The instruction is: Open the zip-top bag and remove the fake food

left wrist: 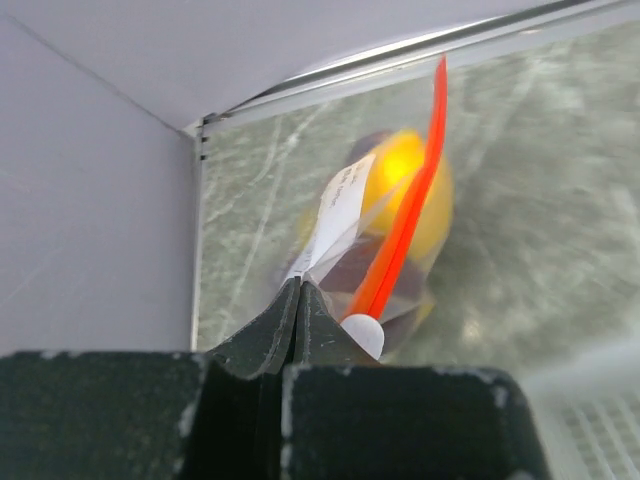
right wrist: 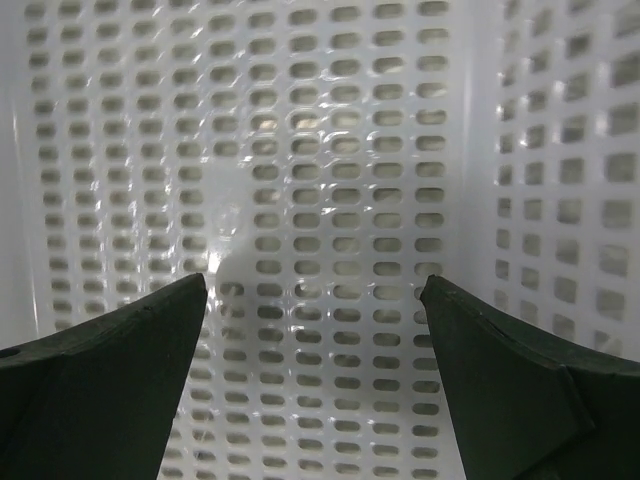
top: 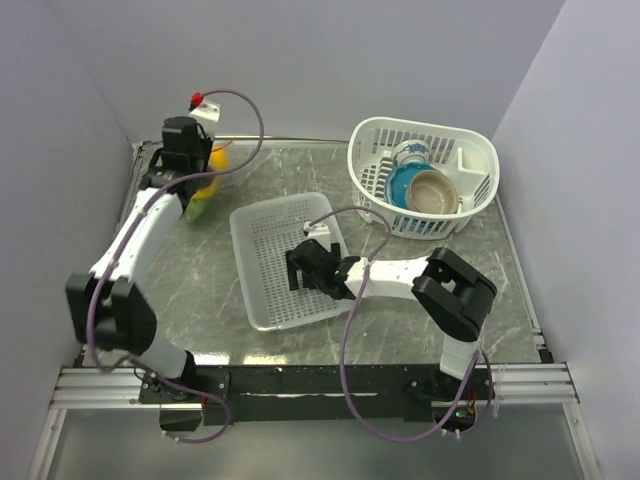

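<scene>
The clear zip-top bag with its orange-red zipper strip hangs at the far left of the table. My left gripper is shut on the bag's top edge beside the strip's white slider. A yellow-orange round fruit and dark pieces show through the plastic. In the top view the left gripper hides most of the bag, with yellow fruit and a green piece showing. My right gripper is open and empty just above the floor of the flat white slotted basket.
A deeper white slotted basket at the back right holds a blue bowl, a tan bowl and a patterned cup. Walls close in the left, back and right sides.
</scene>
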Controlling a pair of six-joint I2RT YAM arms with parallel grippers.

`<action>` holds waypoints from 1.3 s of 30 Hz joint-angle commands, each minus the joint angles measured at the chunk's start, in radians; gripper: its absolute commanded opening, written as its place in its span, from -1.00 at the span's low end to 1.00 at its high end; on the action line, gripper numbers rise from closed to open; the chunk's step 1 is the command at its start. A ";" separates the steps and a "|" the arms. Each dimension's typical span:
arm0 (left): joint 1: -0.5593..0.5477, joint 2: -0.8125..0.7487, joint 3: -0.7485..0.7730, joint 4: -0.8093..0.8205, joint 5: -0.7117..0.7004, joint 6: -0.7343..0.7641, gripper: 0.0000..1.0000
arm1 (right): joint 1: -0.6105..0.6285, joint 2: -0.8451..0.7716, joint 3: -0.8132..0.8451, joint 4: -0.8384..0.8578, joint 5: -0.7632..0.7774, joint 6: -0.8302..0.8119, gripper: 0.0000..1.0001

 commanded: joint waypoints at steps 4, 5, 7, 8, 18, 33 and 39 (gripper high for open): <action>-0.006 -0.219 0.070 -0.294 0.215 -0.084 -0.98 | -0.027 -0.105 -0.171 -0.078 0.184 0.218 0.93; -0.006 -0.243 0.076 -0.339 0.231 -0.089 -0.99 | -0.025 -0.121 -0.191 -0.098 0.200 0.244 0.91; -0.006 -0.279 0.090 -0.369 0.278 -0.100 -0.99 | -0.010 -0.176 -0.257 -0.164 0.246 0.328 0.90; -0.006 -0.289 0.091 -0.393 0.278 -0.103 -0.98 | -0.004 -0.196 -0.282 -0.186 0.256 0.388 0.89; -0.006 -0.369 0.145 -0.539 0.577 -0.087 -0.98 | 0.110 -0.460 -0.420 -0.405 0.361 0.583 0.94; -0.006 -0.481 0.096 -0.768 0.972 0.041 -0.99 | 0.127 -0.628 -0.051 0.340 0.005 -0.701 0.97; -0.006 -0.514 0.024 -0.800 0.985 0.074 -0.98 | 0.128 -0.499 0.014 0.402 -0.162 -0.820 0.89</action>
